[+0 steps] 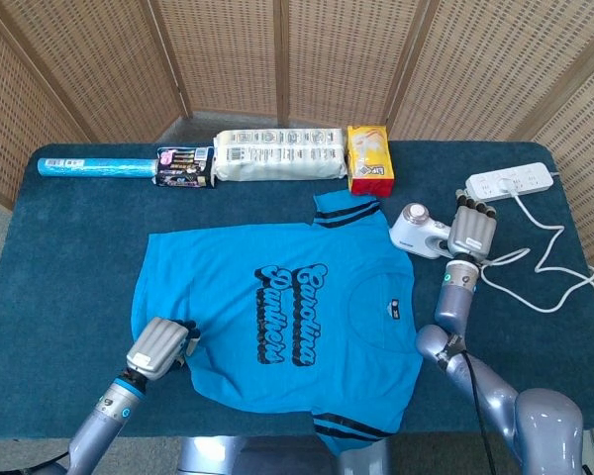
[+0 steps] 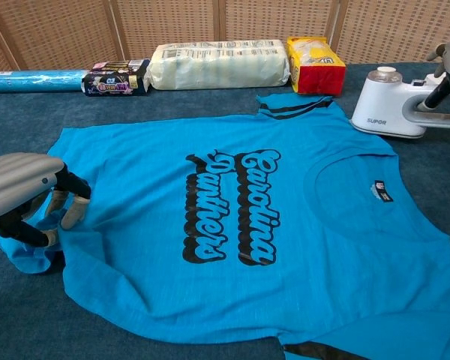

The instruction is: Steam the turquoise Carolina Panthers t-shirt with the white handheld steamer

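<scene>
Turquoise t-shirt (image 1: 277, 317): laid flat on worktop (image 1: 69, 257), collar toward right hand (image 1: 471, 234). White handheld steamer (image 1: 416, 228): right fingers (image 2: 441, 52) open around handle, head pointing toward shirt; handle partly cropped. Left hand (image 1: 158, 345): fingers (image 2: 71, 212) curled, pressing shirt's hem.

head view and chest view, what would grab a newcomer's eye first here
The turquoise Carolina Panthers t-shirt spread flat mid-table dominates, its dark script lettering running across the chest. Next comes the white handheld steamer off the shirt's collar end, with the right hand at its handle. The left hand rests at the shirt's hem corner, where the fabric is bunched.
</scene>
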Tool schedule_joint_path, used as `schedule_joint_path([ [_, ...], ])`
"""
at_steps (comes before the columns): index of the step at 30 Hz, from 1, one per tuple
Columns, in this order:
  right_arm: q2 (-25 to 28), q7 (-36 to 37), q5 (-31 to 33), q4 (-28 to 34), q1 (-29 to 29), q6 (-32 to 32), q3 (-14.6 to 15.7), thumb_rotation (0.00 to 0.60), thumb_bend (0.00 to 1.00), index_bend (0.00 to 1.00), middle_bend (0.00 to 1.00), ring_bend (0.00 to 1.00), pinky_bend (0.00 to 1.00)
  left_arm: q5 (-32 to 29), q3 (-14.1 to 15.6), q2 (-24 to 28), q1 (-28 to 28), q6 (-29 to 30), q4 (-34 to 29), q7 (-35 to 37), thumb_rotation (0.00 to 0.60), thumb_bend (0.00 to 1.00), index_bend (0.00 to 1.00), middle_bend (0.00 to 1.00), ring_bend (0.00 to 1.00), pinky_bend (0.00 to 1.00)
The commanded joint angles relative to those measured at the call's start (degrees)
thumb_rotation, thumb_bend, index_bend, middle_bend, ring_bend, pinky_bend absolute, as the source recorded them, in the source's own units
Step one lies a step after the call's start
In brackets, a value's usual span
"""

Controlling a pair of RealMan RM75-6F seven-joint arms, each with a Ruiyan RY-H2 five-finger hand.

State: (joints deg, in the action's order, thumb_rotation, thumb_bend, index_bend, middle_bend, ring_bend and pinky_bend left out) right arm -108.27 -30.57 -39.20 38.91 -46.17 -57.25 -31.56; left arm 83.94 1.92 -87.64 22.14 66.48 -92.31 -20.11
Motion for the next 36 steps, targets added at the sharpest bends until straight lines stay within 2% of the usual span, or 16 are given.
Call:
schedule_joint_path([
  [1, -0.13, 0.35, 0.25, -0.29, 0.03, 0.76, -0.03, 0.6, 0.33, 0.06, 0.19, 0.13, 0.07, 0.01, -0.01, -0.14, 0.07, -0.11, 0.04, 0.02, 0.6, 0.41, 0.72, 0.69, 0.65, 0.72],
  [8, -0.45, 2.19, -2.77, 0.6, 2.1, -2.16, 2.33, 0.6, 0.33, 0.03, 0.17, 0.11, 0.05, 0.35, 0.01, -0.5, 0.27, -0.2, 0.17, 0.1, 0.6, 0.41, 0.72, 0.69, 0.65, 0.72],
  [14, -0.66, 3.65, -4.62, 1.83, 3.53, -4.64, 3.21, 0.6, 0.33, 0.01, 0.16, 0.11, 0.06, 0.42, 0.16, -0.48, 0.2, -0.15, 0.27, 0.24, 0.6, 0.41, 0.72, 0.69, 0.65, 0.72],
  [27, -2.86, -0.61, -3.74, -1.12, 3.77, -5.31, 3.1, 0.6, 0.33, 0.0, 0.13, 0.09, 0.05, 0.61, 0.3, -0.5, 0.15, -0.07, 0.43, 0.57, 0.6, 0.41, 0.72, 0.69, 0.65, 0.72],
  [36, -1.96, -1.1, -4.56, 0.31, 4.8, -5.76, 3.44, 0.6, 0.33, 0.0, 0.11, 0.07, 0.05, 0.72, 0.19, -0.8, 0.36, -0.24, 0.47, 0.55, 0.6, 0.41, 0.72, 0.69, 0.65, 0.72],
])
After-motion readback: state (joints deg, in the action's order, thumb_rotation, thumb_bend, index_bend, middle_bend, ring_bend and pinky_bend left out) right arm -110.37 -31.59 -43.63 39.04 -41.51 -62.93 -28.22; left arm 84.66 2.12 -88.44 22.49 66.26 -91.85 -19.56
